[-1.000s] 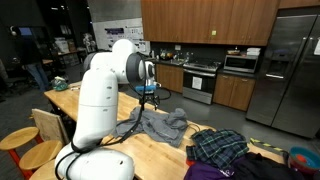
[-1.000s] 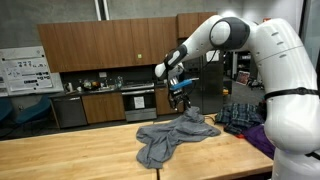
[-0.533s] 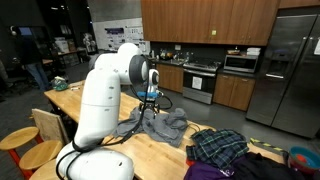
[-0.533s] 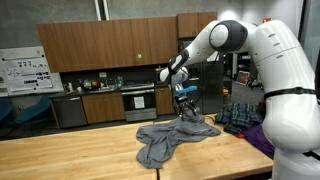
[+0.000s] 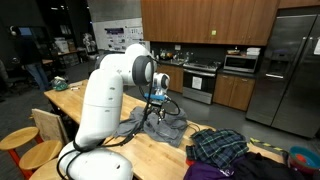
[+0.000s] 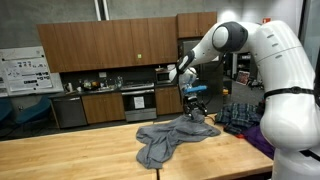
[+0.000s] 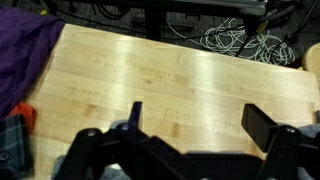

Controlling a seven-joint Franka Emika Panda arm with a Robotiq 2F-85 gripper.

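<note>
Claw: my gripper (image 5: pixel 157 100) hangs released, jaws spread wide and holding nothing. In the wrist view only bare wood shows between them.
Grey cloth: the grey cloth (image 5: pixel 160 125) lies crumpled on the wooden table (image 5: pixel 150 158), directly under the gripper at its 6 o'clock. In an exterior view the fingertips are just above the cloth's raised end (image 6: pixel 196 122), and I can't tell whether they touch it.
Neighbours: a plaid garment (image 5: pixel 218 147) is heaped at the grey cloth's 4 o'clock, near it but apart. In the wrist view a purple cloth (image 7: pixel 25 55) sits at 10 o'clock and cables (image 7: pixel 245 40) lie past the table edge at 1 o'clock.
Progress: I judge the approach nearly done. The cloth is neither gripped nor lifted, and it is bunched, not spread or folded.
</note>
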